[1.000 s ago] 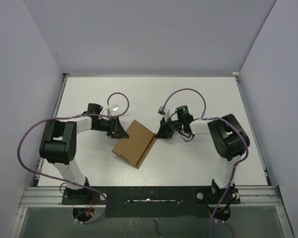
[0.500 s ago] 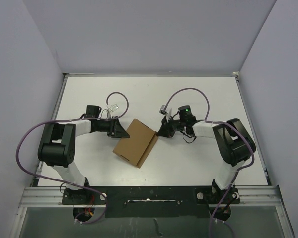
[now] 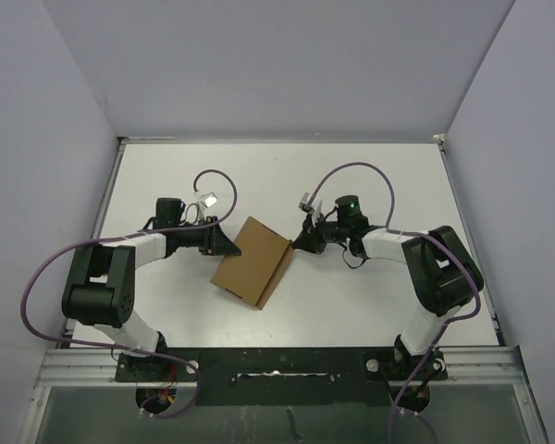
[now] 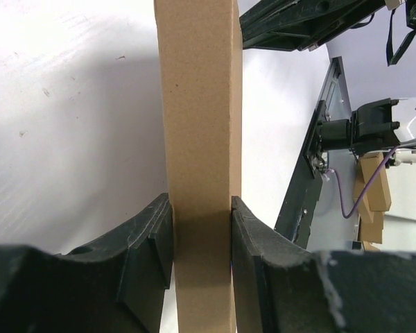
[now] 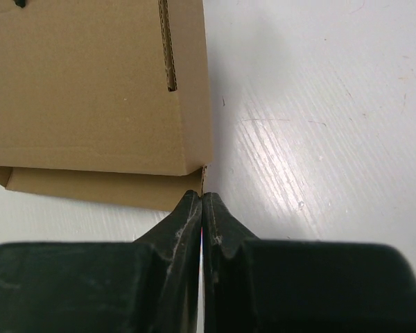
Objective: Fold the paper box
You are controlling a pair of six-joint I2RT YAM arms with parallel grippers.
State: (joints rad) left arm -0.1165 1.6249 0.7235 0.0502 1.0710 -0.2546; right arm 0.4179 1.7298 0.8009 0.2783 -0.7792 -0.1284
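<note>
Paper box: brown cardboard, slim and rectangular, set diagonally near the middle of the white tabletop, between the two arms. A slit was cut into its upper face, and a flap showed under its near edge in the right wrist view. Left fingers: clamped on the box's narrow left side, one against each face. Right fingers: pressed together, tips right at the box's right corner; whether they touched the cardboard could not be told.
</note>
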